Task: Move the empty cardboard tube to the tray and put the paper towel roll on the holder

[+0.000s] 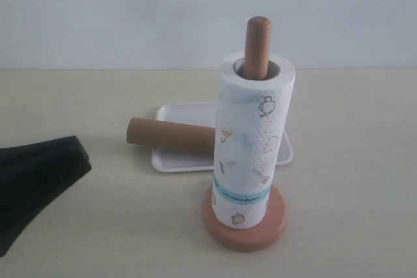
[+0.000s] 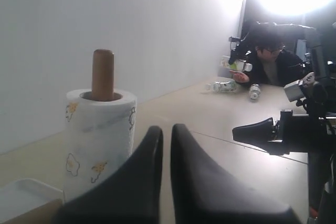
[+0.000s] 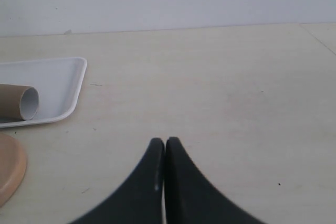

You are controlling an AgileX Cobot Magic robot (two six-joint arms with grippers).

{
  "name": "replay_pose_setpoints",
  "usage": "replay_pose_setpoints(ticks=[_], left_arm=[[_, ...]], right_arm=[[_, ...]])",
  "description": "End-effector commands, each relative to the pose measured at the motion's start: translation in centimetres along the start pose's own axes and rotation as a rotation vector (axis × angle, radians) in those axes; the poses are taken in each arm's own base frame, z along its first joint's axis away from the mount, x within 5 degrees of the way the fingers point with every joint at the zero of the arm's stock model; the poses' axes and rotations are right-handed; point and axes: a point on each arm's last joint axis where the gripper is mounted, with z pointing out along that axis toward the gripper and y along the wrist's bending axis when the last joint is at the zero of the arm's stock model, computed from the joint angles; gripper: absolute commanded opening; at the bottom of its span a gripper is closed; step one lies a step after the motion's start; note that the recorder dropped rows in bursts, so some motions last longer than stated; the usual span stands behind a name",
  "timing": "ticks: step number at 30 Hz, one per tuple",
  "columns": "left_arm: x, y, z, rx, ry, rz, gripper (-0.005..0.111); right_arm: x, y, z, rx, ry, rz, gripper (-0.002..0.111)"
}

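Pale beige tabletop [image 1: 352, 161] runs back to a white wall [image 1: 130, 11]. Towards its far edge the tray [image 1: 176, 110] holds the empty cardboard tube [image 1: 169, 133] lying flat, one end overhanging the rim. Nearer the front edge the paper towel roll [image 1: 251, 154] sits on the holder [image 1: 244, 236]. The left end effector [image 2: 166, 129] and the right end effector [image 3: 165, 142] are both closed and empty.

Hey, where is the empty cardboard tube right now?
The empty cardboard tube lies on its side across the white tray, left of centre in the exterior view, just behind the paper towel roll standing on the holder.
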Motion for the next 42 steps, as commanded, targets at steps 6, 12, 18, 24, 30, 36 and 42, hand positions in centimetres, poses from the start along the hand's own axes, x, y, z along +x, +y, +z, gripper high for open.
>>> replay_pose_setpoints(ticks=[6, 12, 18, 24, 30, 36, 42], left_arm=[[-1.9, 0.3, -4.2, -0.259, -0.044, 0.134, 0.005], [-3.2, 0.1, -8.3, -0.526, -0.204, 0.124, 0.005], [-2.6, 0.5, -9.6, -0.644, -0.198, 0.007, 0.005], [-2.4, 0.7, -9.7, -0.686, -0.106, 0.194, 0.005], [-2.3, 0.7, -9.7, -0.696, -0.039, 0.352, 0.005], [0.4, 1.3, -9.7, -0.699, 0.083, 0.304, 0.005], [3.8, 1.8, -9.9, -0.698, 0.234, 0.166, 0.005]], right_arm=[[-0.1, 0.0, 0.0, -0.001, -0.014, -0.004, 0.0], [-0.1, 0.0, 0.0, -0.001, -0.014, -0.004, 0.0], [-0.1, 0.0, 0.0, -0.001, -0.014, -0.004, 0.0], [-0.1, 0.0, 0.0, -0.001, -0.014, -0.004, 0.0], [-0.1, 0.0, 0.0, -0.001, -0.014, -0.004, 0.0], [-0.1, 0.0, 0.0, -0.001, -0.014, -0.004, 0.0], [-0.1, 0.0, 0.0, -0.001, -0.014, -0.004, 0.0]])
